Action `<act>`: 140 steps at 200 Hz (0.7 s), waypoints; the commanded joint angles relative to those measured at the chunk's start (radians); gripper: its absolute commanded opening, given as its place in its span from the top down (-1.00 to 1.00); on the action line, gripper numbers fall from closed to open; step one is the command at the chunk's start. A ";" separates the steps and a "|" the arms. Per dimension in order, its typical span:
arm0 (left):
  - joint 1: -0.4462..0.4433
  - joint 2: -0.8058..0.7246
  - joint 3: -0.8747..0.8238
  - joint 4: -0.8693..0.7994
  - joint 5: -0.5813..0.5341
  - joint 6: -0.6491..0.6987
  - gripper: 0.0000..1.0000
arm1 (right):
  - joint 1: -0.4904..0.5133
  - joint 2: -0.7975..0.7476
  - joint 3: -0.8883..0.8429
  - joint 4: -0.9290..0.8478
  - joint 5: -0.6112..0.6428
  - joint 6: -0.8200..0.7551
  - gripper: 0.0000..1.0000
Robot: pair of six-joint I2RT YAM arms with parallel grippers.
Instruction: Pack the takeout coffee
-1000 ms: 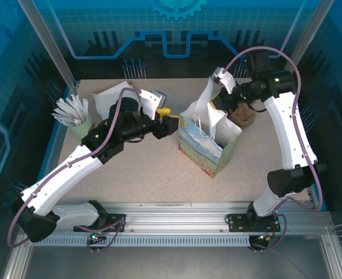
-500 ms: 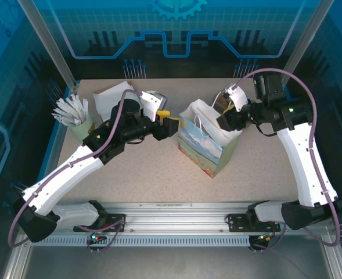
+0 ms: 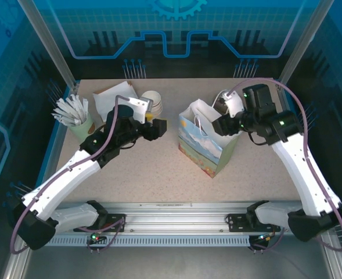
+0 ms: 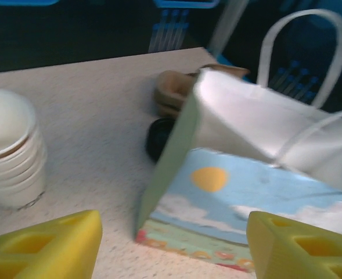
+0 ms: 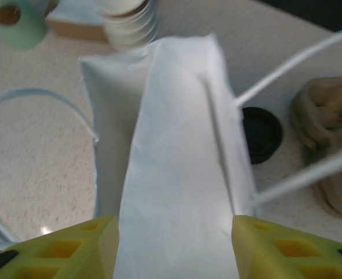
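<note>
While the right gripper [image 5: 173,228] hangs spread over the gift bag [image 3: 202,145] and the left gripper [image 4: 173,224] sits spread to its left, the takeout coffee is hidden, maybe inside. Either could snag a handle [image 5: 292,68] and tip the bag.

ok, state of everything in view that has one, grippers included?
gift bag: upright, mouth open, handles up
white cup stack: upright, nested, lidless
black lid: loose, flat on the table beside the bag
green cup: upright, holding white sticks
left gripper: open, empty, facing the bag
right gripper: open, empty, above the bag mouth
</note>
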 commanded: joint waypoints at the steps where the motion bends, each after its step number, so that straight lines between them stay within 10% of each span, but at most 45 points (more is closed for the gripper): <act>1: 0.078 -0.043 -0.095 0.093 -0.105 -0.087 -0.49 | -0.063 -0.111 -0.064 0.163 0.187 0.086 -0.19; 76: 0.277 0.012 -0.323 0.345 -0.384 -0.074 -0.98 | -0.518 -0.075 -0.376 0.487 0.399 0.243 -0.96; 140: 0.406 0.063 -0.387 0.387 -0.384 -0.043 -0.98 | -0.554 0.067 -0.612 0.696 0.368 0.258 -0.99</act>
